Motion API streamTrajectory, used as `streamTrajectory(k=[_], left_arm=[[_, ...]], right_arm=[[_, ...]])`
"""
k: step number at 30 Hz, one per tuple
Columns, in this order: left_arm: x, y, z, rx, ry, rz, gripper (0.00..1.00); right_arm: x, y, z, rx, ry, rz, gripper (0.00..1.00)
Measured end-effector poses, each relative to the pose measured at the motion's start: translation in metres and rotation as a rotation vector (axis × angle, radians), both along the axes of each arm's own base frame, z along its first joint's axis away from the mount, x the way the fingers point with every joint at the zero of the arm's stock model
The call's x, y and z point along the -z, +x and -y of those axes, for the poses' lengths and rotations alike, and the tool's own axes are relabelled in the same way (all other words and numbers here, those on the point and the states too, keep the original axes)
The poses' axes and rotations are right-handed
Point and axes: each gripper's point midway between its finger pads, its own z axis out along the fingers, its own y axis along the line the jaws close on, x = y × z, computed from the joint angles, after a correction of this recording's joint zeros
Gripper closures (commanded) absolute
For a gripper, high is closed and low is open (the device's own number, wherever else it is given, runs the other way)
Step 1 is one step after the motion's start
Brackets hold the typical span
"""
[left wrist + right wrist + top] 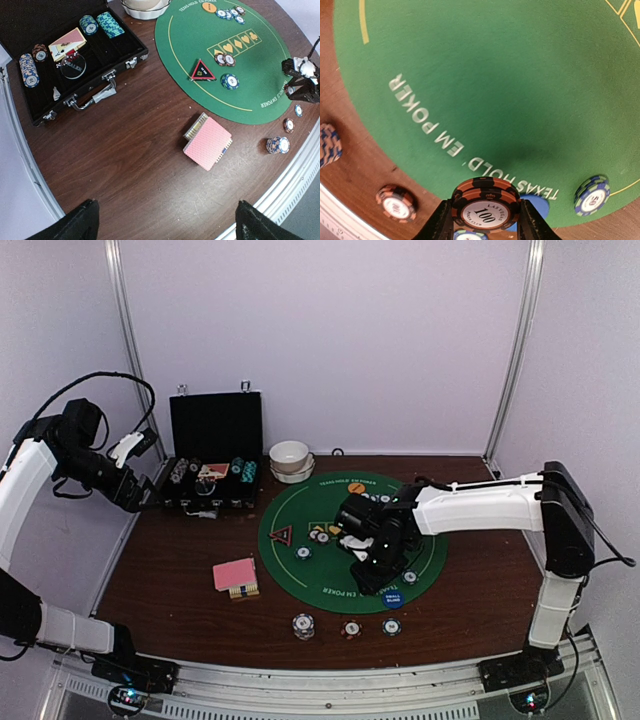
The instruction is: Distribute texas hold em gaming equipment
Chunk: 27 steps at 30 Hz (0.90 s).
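My right gripper (485,212) is shut on a short stack of orange-and-black "100" poker chips (485,197), held above the near edge of the green poker mat (485,85). From above, the right gripper (372,575) hangs over the mat's front right, close to the blue disc (392,598). A pink-backed deck of cards (207,142) lies on the wood left of the mat. The red triangle (281,536) and orange disc (357,488) rest on the mat. My left gripper (166,225) is open and empty, raised beside the chip case (213,455).
Three small chip piles (303,625) (350,629) (391,626) sit on the wood along the mat's front. More chips (229,81) lie on the mat. The open black case holds chips and cards. Stacked white bowls (291,460) stand behind the mat.
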Motion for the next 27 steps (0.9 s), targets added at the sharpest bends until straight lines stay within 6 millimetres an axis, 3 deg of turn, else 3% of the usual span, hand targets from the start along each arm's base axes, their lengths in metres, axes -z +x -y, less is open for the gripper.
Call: streamTrajectory(k=[9,15,20,27], left_arm=[[0.001,-0.003,0.000,0.003,0.001,-0.011,0.03],[0.001,-0.003,0.000,0.006,0.002,-0.012,0.02],[0.002,-0.003,0.000,0.006,0.002,-0.014,0.02],[0.002,-0.003,0.000,0.006,0.001,-0.015,0.02]], right_arm=[[0.026,0.010,-0.001,0.037,-0.015,-0.024,0.88],[0.036,0.007,0.001,0.039,-0.018,-0.041,0.68],[0.037,0.006,0.001,0.034,-0.013,-0.038,0.34],[0.034,0.005,0.003,0.038,-0.019,-0.043,0.35]])
